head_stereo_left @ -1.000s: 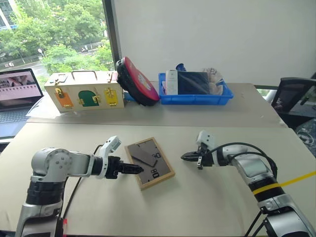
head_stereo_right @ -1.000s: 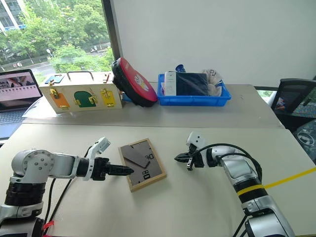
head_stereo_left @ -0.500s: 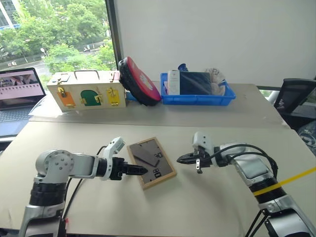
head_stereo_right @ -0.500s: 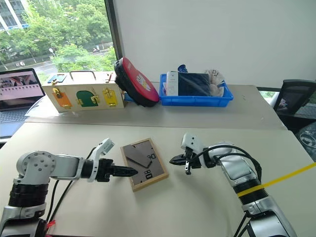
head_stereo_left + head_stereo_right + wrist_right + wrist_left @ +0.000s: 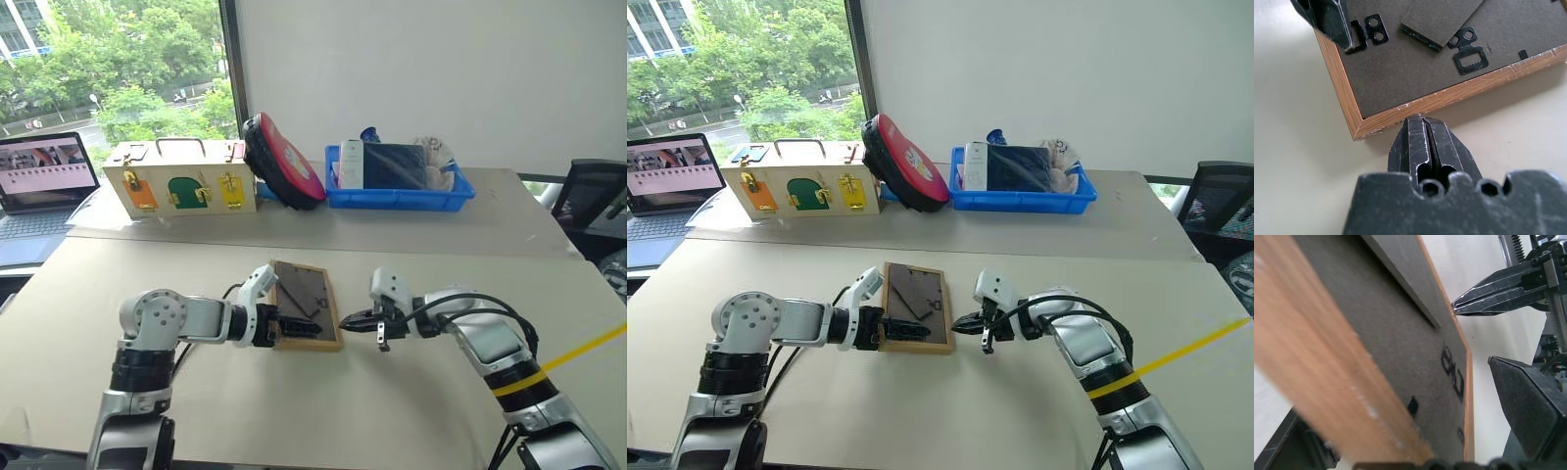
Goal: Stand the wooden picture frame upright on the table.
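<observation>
The wooden picture frame is seen lying back-up on the desk, near its middle, between the two claws. Its dark grey back is turned upward, with the fold-out stand lying flat against it.

The left claw is reached in from the frame's left side, near the front corner. Its fingers are spread wide, with the frame's wooden edge set between them: in the left wrist view one finger is seen above the grey back, and the other lies under the light-wood rim. Whether the fingers press on the wood cannot be told.

The right claw is held on the frame's opposite side, its fingers closed together to a point with nothing between them. The tip is placed right at the frame's right edge, close to the front corner; in the right wrist view it is shown against the wooden rim, though actual contact cannot be confirmed.

Farther back on the desk, well apart from the frame, a cream box with coloured doors, a red round object and a blue tray are lined up. A laptop is set at the far left.
</observation>
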{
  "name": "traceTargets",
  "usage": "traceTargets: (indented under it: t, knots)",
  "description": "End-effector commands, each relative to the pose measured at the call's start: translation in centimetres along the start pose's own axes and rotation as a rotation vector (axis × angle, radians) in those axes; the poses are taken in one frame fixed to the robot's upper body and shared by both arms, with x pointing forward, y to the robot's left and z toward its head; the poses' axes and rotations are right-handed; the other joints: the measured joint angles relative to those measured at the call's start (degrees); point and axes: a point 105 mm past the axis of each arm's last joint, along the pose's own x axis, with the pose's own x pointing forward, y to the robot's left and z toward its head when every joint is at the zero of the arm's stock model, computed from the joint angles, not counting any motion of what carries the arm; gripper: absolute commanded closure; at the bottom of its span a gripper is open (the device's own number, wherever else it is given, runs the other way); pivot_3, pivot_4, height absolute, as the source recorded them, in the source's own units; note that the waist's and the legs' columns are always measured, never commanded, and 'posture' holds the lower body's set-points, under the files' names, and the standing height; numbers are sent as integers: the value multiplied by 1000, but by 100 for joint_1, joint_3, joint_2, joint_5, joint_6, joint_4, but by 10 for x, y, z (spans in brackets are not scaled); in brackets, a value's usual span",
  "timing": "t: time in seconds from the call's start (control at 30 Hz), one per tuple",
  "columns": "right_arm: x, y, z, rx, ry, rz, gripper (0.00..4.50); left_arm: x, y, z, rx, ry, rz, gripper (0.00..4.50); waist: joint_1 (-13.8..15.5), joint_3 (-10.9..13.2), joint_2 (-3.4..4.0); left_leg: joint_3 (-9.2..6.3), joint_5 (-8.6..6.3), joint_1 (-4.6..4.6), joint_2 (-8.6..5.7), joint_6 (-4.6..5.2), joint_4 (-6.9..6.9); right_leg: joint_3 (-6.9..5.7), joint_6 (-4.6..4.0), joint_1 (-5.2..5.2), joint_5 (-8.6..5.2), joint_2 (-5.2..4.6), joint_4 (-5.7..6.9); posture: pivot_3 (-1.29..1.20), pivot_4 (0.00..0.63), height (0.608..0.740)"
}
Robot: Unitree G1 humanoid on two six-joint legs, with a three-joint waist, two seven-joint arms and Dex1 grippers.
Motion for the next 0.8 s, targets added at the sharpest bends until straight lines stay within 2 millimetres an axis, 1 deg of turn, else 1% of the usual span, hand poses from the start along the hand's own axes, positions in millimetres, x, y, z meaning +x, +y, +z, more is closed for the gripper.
traceTargets:
  t: [0.03,0.07,0.1,0.13,0.17,0.2,0.3,0.33,0.37,0.4,0.5,0.57,0.6,0.7,0.73,0.8]
  knots:
    - [0,4,4,-21,-7,10,4500,0,5,-7,-46,5,-4,30,-5,0,0,0,0,0,0,0,0,0,0,0,0,0,0,0,150,717]
    - [-1,4,4,-21,-6,9,4500,-2,7,-6,-55,-4,2,573,-9,0,0,0,0,0,0,0,0,0,0,0,0,0,0,0,150,717]
    - [-1,3,4,-21,-5,8,4500,-5,9,-5,-62,-14,5,770,-14,0,0,0,0,0,0,0,-1,0,0,-1,0,0,0,0,150,717]
    - [-1,3,4,-21,-5,7,4500,-7,10,-5,-66,-19,5,1225,-17,0,-1,0,0,0,0,0,-2,0,0,-2,0,0,0,0,150,717]
    - [-1,2,3,-21,-5,5,4500,-10,11,-3,-75,-34,3,1520,-21,1,-1,0,0,0,0,0,-3,0,0,-3,0,0,0,0,150,717]
    - [-1,2,3,-21,-4,4,4500,-14,12,0,-89,-54,-1,1938,-26,2,-2,-1,0,-1,0,0,-4,0,0,-4,0,0,0,0,150,717]
    - [-2,1,3,-22,-3,2,4500,-24,14,5,-114,-98,-24,3012,-58,3,-5,-1,0,-1,0,0,-9,0,0,-7,0,0,0,0,150,717]
    - [-2,1,3,-22,-2,2,4500,-26,13,6,-117,-104,-30,3218,-72,3,-5,-2,0,-2,0,0,-9,-1,-1,-8,0,1,0,0,150,717]
    - [-2,1,3,-22,-2,2,4500,-27,13,7,-118,-109,-37,3537,-83,3,-5,-2,0,-1,0,0,-9,-1,-1,-7,0,1,0,0,150,717]
    - [-2,0,4,-24,-2,1,4500,-29,11,8,-118,-116,-49,3705,-99,4,-6,-2,0,-1,0,0,-8,-1,-1,-7,0,1,1,0,150,717]
    - [-10,-9,11,-46,-21,-38,4500,-36,2,14,-116,-154,-116,3764,-138,4,-7,-3,1,-2,0,-1,-8,-1,0,-7,0,0,0,0,150,717]
    - [-22,-18,22,-69,-43,-82,4500,-38,-4,14,-99,-152,-147,3764,-148,6,-8,-3,1,-5,0,-1,-8,-1,0,-8,0,0,0,0,150,717]
    - [-29,-22,29,-69,-70,-95,4500,-39,-6,13,-88,-146,-154,3764,-149,7,-8,-3,1,-8,0,-1,-8,-1,0,-11,0,0,0,0,150,717]
    - [-54,-28,65,-2,-225,-105,4500,-41,-17,11,-54,-123,-211,3764,-149,10,-8,-3,1,-13,0,-1,-9,-1,0,-14,0,-1,-1,0,150,717]
    - [-62,-28,77,12,-271,-97,4500,-41,-22,9,-40,-108,-234,3764,-152,10,-8,-4,1,-12,0,-1,-10,-1,-1,-14,0,0,-1,0,150,717]
    - [-71,-25,93,32,-318,-72,4500,-39,-30,7,-20,-80,-272,3764,-150,10,-8,-4,1,-12,0,-1,-13,-2,-1,-13,0,0,-2,0,150,717]
